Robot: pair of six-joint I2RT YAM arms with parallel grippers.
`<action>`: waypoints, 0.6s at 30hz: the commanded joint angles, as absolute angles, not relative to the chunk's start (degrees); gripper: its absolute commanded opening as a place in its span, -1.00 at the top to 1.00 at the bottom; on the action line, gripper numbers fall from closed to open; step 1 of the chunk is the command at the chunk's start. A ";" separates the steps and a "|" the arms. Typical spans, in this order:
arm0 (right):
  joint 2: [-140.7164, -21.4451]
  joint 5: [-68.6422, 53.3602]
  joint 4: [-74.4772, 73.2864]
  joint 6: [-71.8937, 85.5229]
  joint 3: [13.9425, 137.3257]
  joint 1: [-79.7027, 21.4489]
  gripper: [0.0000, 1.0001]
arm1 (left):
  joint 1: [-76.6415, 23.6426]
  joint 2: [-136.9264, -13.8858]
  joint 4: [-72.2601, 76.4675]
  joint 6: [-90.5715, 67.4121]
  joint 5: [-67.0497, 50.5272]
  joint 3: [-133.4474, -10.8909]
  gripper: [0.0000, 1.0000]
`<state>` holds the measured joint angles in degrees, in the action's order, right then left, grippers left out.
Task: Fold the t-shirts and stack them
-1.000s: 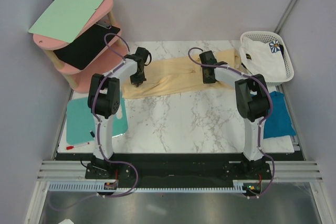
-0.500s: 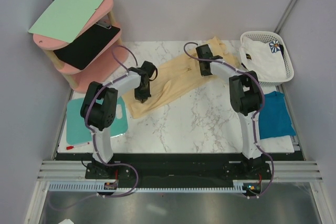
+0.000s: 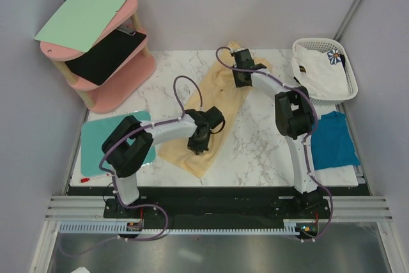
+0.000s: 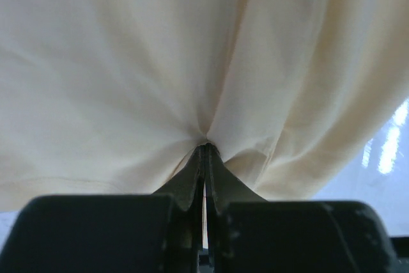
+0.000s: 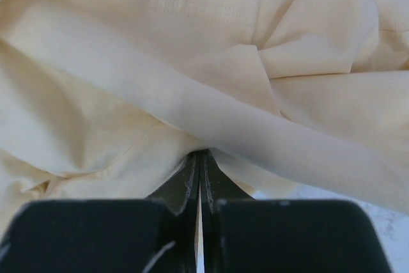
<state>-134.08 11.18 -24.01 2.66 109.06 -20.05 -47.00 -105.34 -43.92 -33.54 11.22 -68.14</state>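
Observation:
The pale yellow t-shirt [image 3: 217, 97] lies stretched in a diagonal band across the marble table, from back centre to front left. My left gripper [image 3: 199, 143] is shut on its near end; in the left wrist view the cloth [image 4: 192, 62] puckers at my pinched fingertips [image 4: 206, 151]. At the far end my right gripper [image 3: 241, 78] is shut on the shirt, a fold [image 5: 211, 119] crossing just above the closed tips [image 5: 202, 155]. A teal-blue t-shirt [image 3: 335, 140] lies at the right edge. The white flower-print t-shirt [image 3: 318, 71] sits in the basket.
A white lattice basket [image 3: 345, 62] stands at the back right. A pink tiered shelf [image 3: 128, 75] with a green clipboard [image 3: 83, 14] and a black one stands at the back left. A turquoise board [image 3: 96, 148] with a red pen lies at the front left.
The yellow shirt has swung from lying across the back of the table to a diagonal. My left gripper pulled its end toward the front; my right gripper moved back and left with the other end.

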 commanded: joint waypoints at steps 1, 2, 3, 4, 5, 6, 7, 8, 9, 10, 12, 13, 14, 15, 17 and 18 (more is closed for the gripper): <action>-136.93 4.84 -21.97 0.44 114.16 -24.33 0.91 | -55.88 -110.91 -44.56 -40.69 -1.40 -68.81 0.96; -137.89 4.49 -22.06 0.35 115.48 -25.04 0.90 | -57.03 -111.35 -44.47 -41.13 -1.75 -71.17 0.96; -138.51 3.79 -22.32 -1.39 116.27 -25.74 0.88 | -58.96 -111.88 -44.47 -41.22 -1.93 -72.32 0.96; -139.04 3.52 -23.19 -1.84 117.06 -27.23 0.87 | -59.58 -112.58 -44.47 -41.48 -2.19 -73.38 0.96; -139.74 3.17 -23.64 -2.37 118.38 -27.94 0.85 | -60.11 -112.85 -44.30 -41.57 -2.72 -75.13 0.96; -139.92 3.16 -23.90 -3.50 118.74 -28.65 0.85 | -61.16 -112.76 -44.47 -41.40 -2.20 -75.93 0.96; -139.92 2.55 -24.08 -4.04 118.74 -29.87 0.85 | -61.43 -112.50 -44.47 -41.48 -2.11 -76.55 0.96; -139.40 2.64 -24.00 -4.48 118.48 -30.40 0.85 | -61.61 -111.46 -44.56 -41.22 -1.94 -77.25 0.96; -138.96 2.98 -24.08 -4.66 118.30 -30.93 0.85 | -61.61 -110.75 -44.73 -41.05 -0.63 -77.60 0.96; -138.43 3.25 -23.65 -4.48 117.43 -31.02 0.85 | -61.61 -109.70 -45.69 -41.13 -0.18 -78.04 0.96; -135.98 4.30 -22.86 -3.78 116.11 -30.85 0.86 | -61.61 -106.45 -47.10 -40.96 4.19 -78.75 0.96; -134.84 4.83 -21.63 -3.34 114.10 -30.85 0.86 | -61.52 -105.30 -47.89 -41.13 5.44 -79.36 0.96; -132.21 5.09 -21.10 -3.08 113.21 -30.68 0.86 | -61.52 -104.25 -49.55 -41.13 6.75 -79.80 0.96; -130.71 5.27 -20.75 -2.90 112.42 -30.59 0.84 | -61.44 -101.72 -50.35 -41.22 9.55 -79.98 0.96; -126.07 5.27 -19.69 -2.20 109.70 -30.41 0.82 | -61.35 -99.50 -51.76 -41.48 12.20 -80.51 0.96; -124.38 5.36 -19.51 -1.85 108.73 -30.32 0.80 | -61.17 -97.67 -52.03 -41.57 14.13 -80.68 0.96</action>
